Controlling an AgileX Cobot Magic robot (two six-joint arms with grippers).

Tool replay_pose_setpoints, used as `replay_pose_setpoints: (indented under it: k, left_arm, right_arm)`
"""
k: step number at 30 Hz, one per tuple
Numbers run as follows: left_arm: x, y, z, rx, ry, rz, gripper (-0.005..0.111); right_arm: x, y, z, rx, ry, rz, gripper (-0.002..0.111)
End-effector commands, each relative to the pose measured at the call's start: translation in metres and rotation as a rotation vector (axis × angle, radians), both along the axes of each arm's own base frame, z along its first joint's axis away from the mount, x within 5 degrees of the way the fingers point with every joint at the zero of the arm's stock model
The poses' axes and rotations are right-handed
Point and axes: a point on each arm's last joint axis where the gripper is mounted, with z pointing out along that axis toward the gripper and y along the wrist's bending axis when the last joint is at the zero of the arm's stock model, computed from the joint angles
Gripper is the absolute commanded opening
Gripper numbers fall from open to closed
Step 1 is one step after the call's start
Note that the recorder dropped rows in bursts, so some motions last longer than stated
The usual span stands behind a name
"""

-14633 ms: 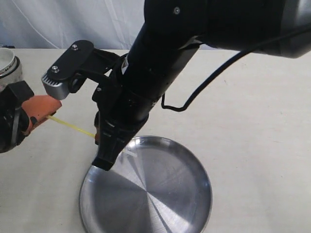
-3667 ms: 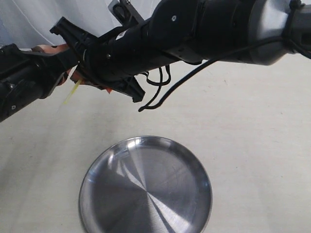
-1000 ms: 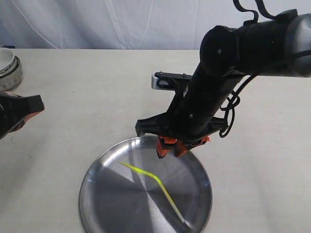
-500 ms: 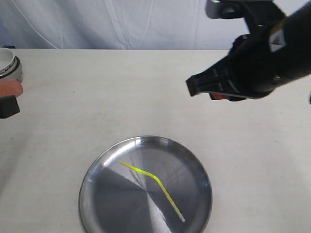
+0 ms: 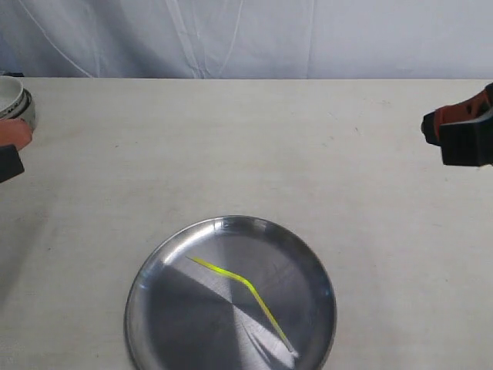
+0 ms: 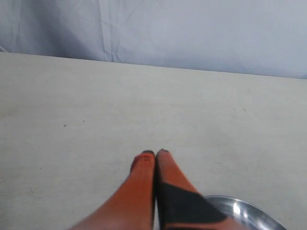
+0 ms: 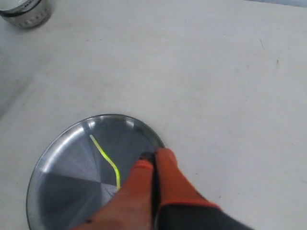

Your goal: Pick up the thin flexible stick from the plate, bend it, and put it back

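The thin yellow stick [image 5: 239,297] lies kinked in the middle on the round silver plate [image 5: 308,250], its whitish end toward the plate's near right rim. In the right wrist view the stick [image 7: 106,159] shows on the plate [image 7: 57,143] beside my orange fingers. My right gripper [image 7: 152,157] is shut with nothing in it; in the exterior view it sits at the far right edge [image 5: 460,136], high and away from the plate. My left gripper [image 6: 155,153] is shut and empty, at the far left edge [image 5: 9,150]. The plate's rim [image 6: 249,211] peeks in beside it.
A small white bowl [image 5: 14,99] stands at the far left of the cream table, just behind my left gripper, and shows as a bowl [image 7: 26,9] in the right wrist view. A white cloth backdrop [image 5: 246,35] closes off the far side.
My right arm has pulled away from above the plate, up and off to the right edge. The bent stick stays still on the plate. The left gripper has barely moved.
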Motion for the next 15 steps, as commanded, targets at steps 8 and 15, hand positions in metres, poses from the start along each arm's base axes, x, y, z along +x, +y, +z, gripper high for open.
replay_pose_setpoints:
  k: [8,15]
  left_arm:
    - [0.0,0.0,0.001,-0.007,-0.011,0.003,0.0]
    - [0.0,0.0,0.001,-0.008,-0.014,0.002,0.0]
  right_arm:
    - [-0.008,-0.022,0.01,0.017,-0.108,-0.074,-0.001]
    - [-0.02,-0.076,-0.021,0.111,-0.43,-0.457,-0.001]
